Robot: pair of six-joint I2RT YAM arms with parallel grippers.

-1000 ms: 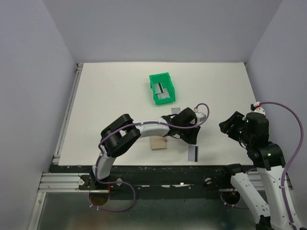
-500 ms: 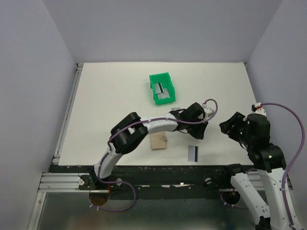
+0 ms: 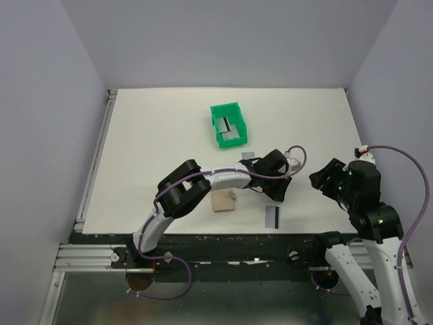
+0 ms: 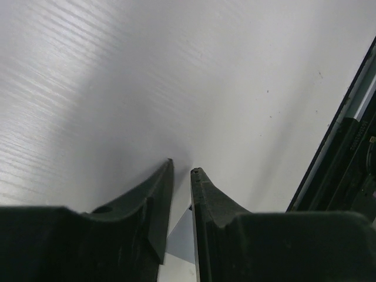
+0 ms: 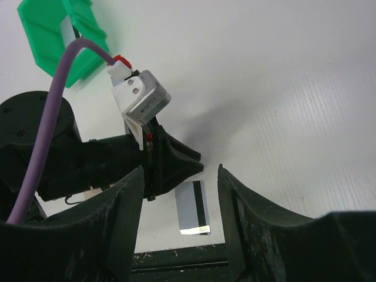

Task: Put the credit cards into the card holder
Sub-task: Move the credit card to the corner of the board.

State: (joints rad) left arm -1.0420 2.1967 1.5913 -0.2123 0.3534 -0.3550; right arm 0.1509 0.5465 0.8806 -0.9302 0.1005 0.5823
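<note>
A silver-grey credit card with a dark stripe (image 3: pixel 272 216) lies flat near the table's front edge; it also shows in the right wrist view (image 5: pixel 192 207). My left gripper (image 3: pixel 277 194) hovers just behind it, jaws nearly together and empty. In the left wrist view (image 4: pixel 181 165) a corner of the card (image 4: pixel 182 238) shows through the thin gap. The tan card holder (image 3: pixel 222 202) lies to the card's left, partly under the left arm. More cards (image 3: pixel 230 131) sit in the green bin (image 3: pixel 218 115). My right gripper (image 3: pixel 321 179) is open and empty, off to the right.
A small grey piece (image 3: pixel 247 155), perhaps another card, shows behind the left arm. The green bin (image 5: pixel 44 41) stands mid-table at the back. The table's black front rail (image 3: pixel 270 238) runs just below the striped card. Grey walls enclose the table.
My left gripper shifted a little to the right near the striped card. The card stayed in place. The right arm barely moved.
</note>
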